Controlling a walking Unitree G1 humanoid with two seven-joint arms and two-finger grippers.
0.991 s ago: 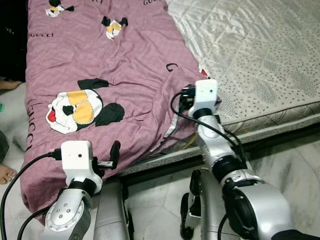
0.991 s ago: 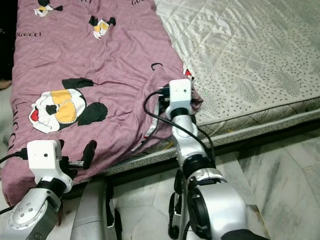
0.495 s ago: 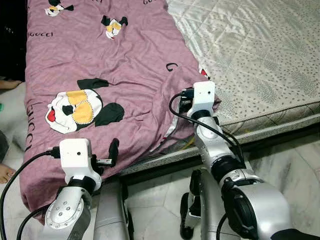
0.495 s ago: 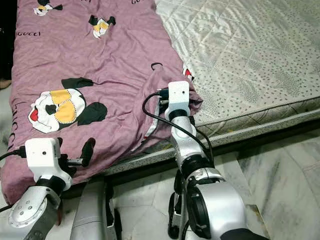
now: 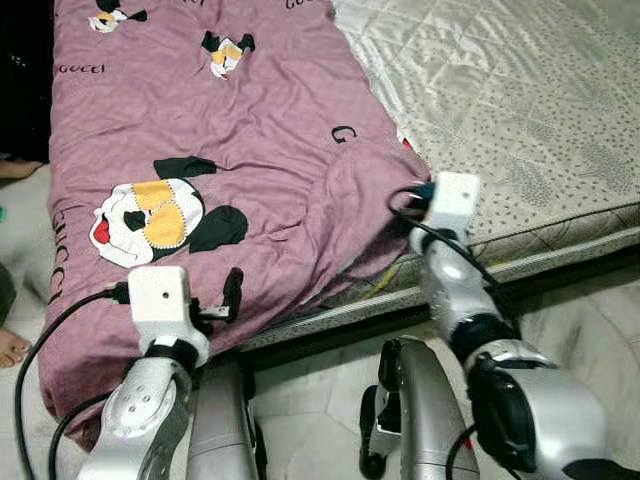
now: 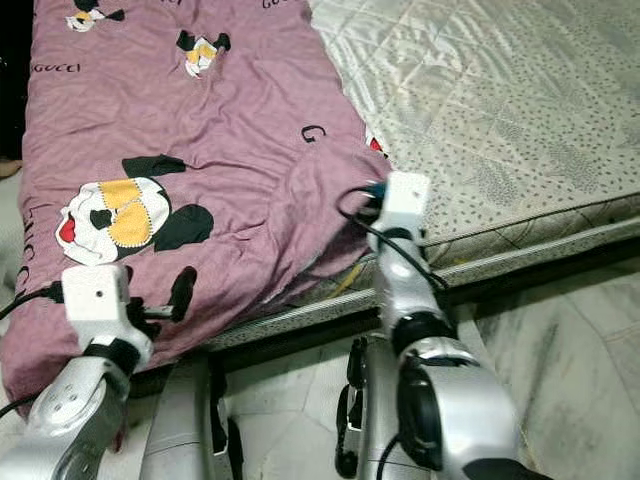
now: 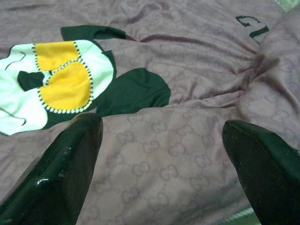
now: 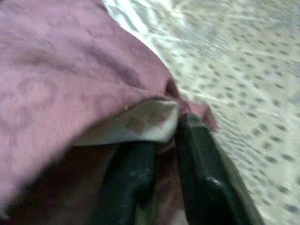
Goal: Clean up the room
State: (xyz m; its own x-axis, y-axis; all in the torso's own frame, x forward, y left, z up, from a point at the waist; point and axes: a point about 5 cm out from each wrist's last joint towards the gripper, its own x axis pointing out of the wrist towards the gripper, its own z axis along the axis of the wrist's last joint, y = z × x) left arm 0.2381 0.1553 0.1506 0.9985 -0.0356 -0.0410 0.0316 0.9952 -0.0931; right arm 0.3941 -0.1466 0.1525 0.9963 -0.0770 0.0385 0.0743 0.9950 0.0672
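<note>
The purple blanket (image 5: 230,150) lies spread over the left half of the mattress (image 5: 520,90), its near edge hanging over the bedside, cartoon mouse prints showing on top. At its right edge a fold is bunched up, and there's the right gripper (image 8: 161,187), its 2 black fingers pinched together on that fold, purple cloth and its pale underside caught between them in the right wrist view. The right arm reaches in from the bedside at the blanket's border with the bare quilted mattress. Over on the left, the left gripper (image 7: 164,164) hovers low above the blanket's near edge, fingers (image 7: 65,164) spread wide apart, nothing between them. Below the bed, pale marble floor (image 5: 590,310); a person's bare foot (image 5: 12,348) at the far left.
</note>
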